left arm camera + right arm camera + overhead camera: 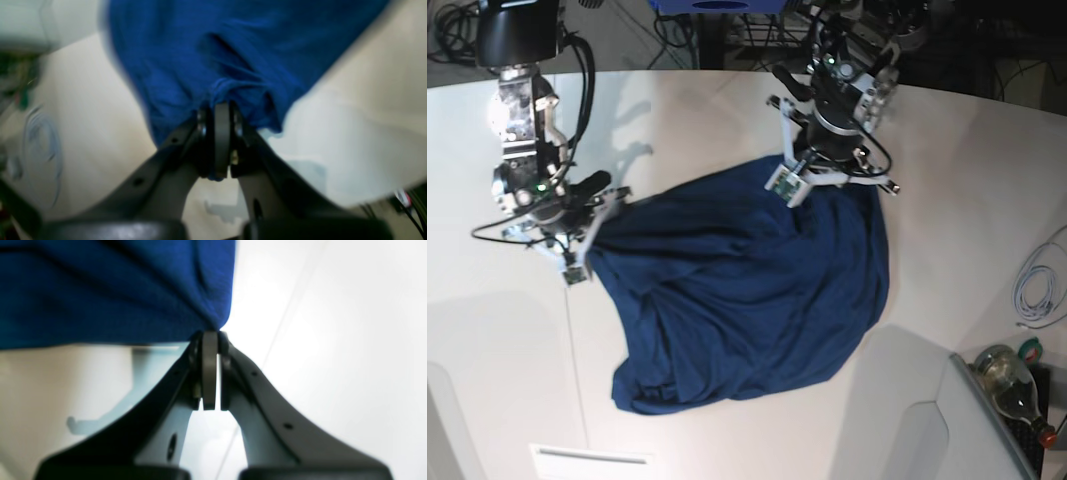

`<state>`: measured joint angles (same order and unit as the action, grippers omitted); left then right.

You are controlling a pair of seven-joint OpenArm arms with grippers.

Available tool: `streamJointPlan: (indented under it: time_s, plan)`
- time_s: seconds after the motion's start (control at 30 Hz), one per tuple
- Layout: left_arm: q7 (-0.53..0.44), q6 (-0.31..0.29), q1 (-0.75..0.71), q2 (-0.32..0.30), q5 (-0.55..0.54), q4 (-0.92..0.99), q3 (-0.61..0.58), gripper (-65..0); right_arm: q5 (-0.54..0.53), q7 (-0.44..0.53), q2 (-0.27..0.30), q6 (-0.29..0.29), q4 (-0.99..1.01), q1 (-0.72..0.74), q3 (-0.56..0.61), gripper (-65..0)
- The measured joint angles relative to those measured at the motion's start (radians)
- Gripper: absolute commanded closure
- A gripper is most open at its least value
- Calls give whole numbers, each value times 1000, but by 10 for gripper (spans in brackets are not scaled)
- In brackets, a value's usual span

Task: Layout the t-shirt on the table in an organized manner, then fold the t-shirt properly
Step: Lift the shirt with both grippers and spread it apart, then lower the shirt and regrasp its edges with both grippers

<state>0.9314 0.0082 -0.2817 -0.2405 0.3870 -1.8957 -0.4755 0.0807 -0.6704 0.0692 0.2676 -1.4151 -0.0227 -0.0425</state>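
**Both claws pinched on the navy shirt**

The plain dark navy-blue short-sleeved t-shirt (747,300) of soft thin fabric sprawls rumpled across the middle of the big smooth white table (947,190), its lower edge bunched in loose folds toward the near side. That whole spread shows only from the base view; the wrist cameras catch just a blue sheet of cloth filling the top of each picture.

And what the wrist views give in return is the grip itself. On the left wrist camera, the left gripper (222,108) has its dark jaws pressed together with a gathered bunch of blue fabric clamped at the tips, a sliver of blue showing low between the jaws too. That picture is blurred, so the weave is lost. On the right wrist camera, sharper, the right gripper (210,335) is closed to a hairline slit, nipping the very corner of the shirt's edge, with bare white tabletop and its thin dark seam line (287,316) off to the side.

From overhead, the left claw sits at the shirt's far edge, the right claw at its side edge, well apart.

At the table's near corner lie a coiled white cable (1037,285) and a clear bottle (1007,375).
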Motion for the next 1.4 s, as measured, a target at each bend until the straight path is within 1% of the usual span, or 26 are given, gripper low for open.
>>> streamJointPlan:
  time_s: [0.13,0.17,0.23,0.3,0.4,0.43,0.5,0.53,0.57,0.6,0.67,0.73,0.77,0.8,0.83,0.93,0.97,1.03,1.07,1.1,1.13,1.2,1.23,1.27,1.33,1.4]
  plan:
    - [0,3,2,1,4,36,-19,0,-3,13,-1,-6,31,16,-99,0]
    - [2,3,1,-1,3,45,-18,0,-4,13,-4,-30,29,16,-121,0]
    - [3,3,2,-13,5,53,-18,0,-6,12,-3,-113,27,8,-153,0]
    - [0,3,2,-29,1,53,-26,0,-5,3,0,-169,27,2,-171,0]
    - [0,3,-7,-27,-2,53,-26,0,0,1,2,-189,27,3,-167,-17]
    - [0,3,-9,-24,-2,53,-26,0,-2,0,-2,-189,19,3,-165,-57]
    - [0,3,-10,-15,-2,53,-25,0,-12,-16,-13,-185,-32,-13,-162,-185]
    - [0,3,-10,-10,-2,53,-24,0,-6,-12,-12,-160,-74,-30,-162,-252]
    - [-2,3,-14,-10,-2,51,-23,-66,-6,-9,-11,-122,-113,-43,-163,-305]
    - [-6,3,-24,-11,1,48,-20,-166,-3,-11,-11,-95,-150,-61,-163,-354]
    - [-2,7,-38,-12,2,43,-21,-349,-3,-16,-10,-48,-191,-74,-163,-375]
    - [0,0,-51,-12,-7,32,-20,-525,-2,-13,-24,-27,-227,-81,-164,-375]
    - [0,2,-61,-13,-3,13,-17,-592,-2,-15,-38,-23,-241,-84,-167,-375]
    - [3,3,-66,-18,-2,-11,-17,-637,-2,-13,-47,-4,-248,-86,-166,-375]
    - [0,5,-71,-25,-2,-38,-16,-650,-8,-11,-52,23,-249,-90,-161,-375]
    - [-33,6,-79,-37,1,-60,-6,-650,6,-19,-48,85,-249,-108,-116,-375]
    - [-55,3,-75,-37,-2,-56,7,-635,2,-22,-44,114,-246,-111,-87,-375]
    - [-124,-2,-50,-14,-10,-47,41,-573,-1,-5,-42,123,-212,-109,-10,-374]
    - [-144,-5,-16,6,-10,-40,57,-507,1,-4,-43,124,-182,-105,34,-362]
    - [-150,-5,38,34,-10,-20,76,-403,-5,-6,-50,129,-149,-103,77,-329]
    - [-162,1,104,62,-5,24,92,-270,-10,-8,-53,138,-115,-100,116,-273]
    - [-188,10,242,105,8,162,107,0,-16,-10,-56,142,-48,-83,180,-132]
    - [-188,9,304,119,5,245,108,0,-7,-11,-67,141,-16,-69,195,-66]
    - [-213,8,357,137,5,339,106,0,5,-10,-82,134,15,-53,200,-36]
    - [-265,3,433,174,-2,509,111,0,2,27,-119,129,65,-37,200,-30]
    - [-349,-3,504,203,-2,669,109,0,-8,50,-152,133,120,-21,210,-30]
